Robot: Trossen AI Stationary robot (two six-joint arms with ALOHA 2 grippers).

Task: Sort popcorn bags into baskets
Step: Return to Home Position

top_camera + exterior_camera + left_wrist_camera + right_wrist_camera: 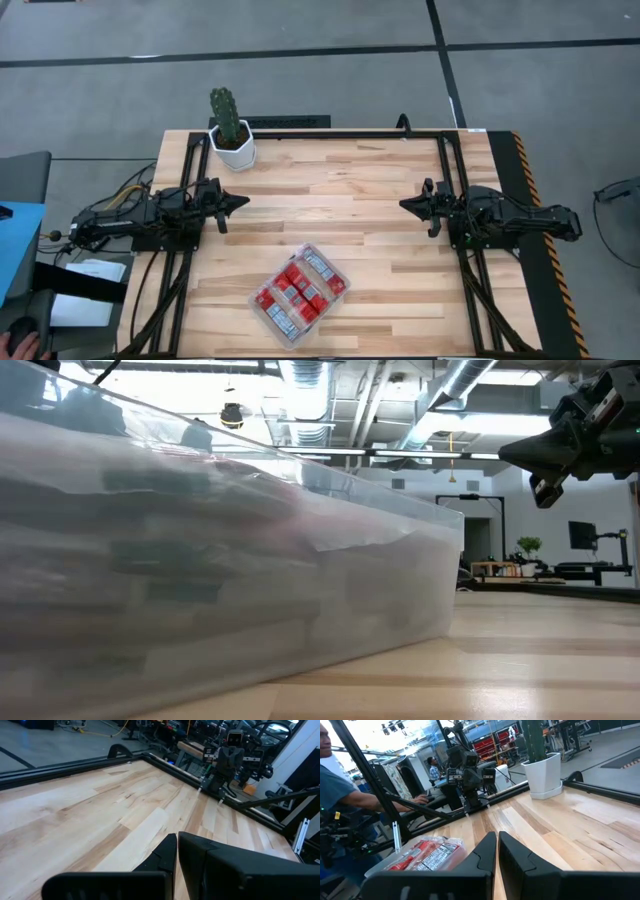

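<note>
- The left gripper (pixel 240 201) hangs over the left side of the table (pixel 340 190). Its fingers are pressed together to a point and carry nothing.
- The right gripper (pixel 405 205) mirrors it over the right side, tip facing the other one. Its fingers are slightly open, and empty.
- The clear tray (pixel 254 297) lies skewed on the wood toward the front edge, roughly midway between the two arms. It sits nearer the front than either tip, and neither gripper touches it.
- The red popcorn bags (pixel 300 292) lie flat inside the tray, packed side by side. Several show grey-white panels face up.
- At table height the tray's wall fills most of the view, and the bags are only a blur behind it.
- There's room to move: bare wood runs wide between the two tips, and from each tip down to the tray.
- On the edges, black rails (pixel 340 133) run along the back and down both sides. The tray's lowest corner comes close to the table's front edge.
- The white pot (pixel 232 148) with its cactus (pixel 225 112) stands at the back left, near the left arm and well apart from the tray.
- A person (pixel 337 782) in a blue sleeve sits beyond the table, behind the left arm.
</note>
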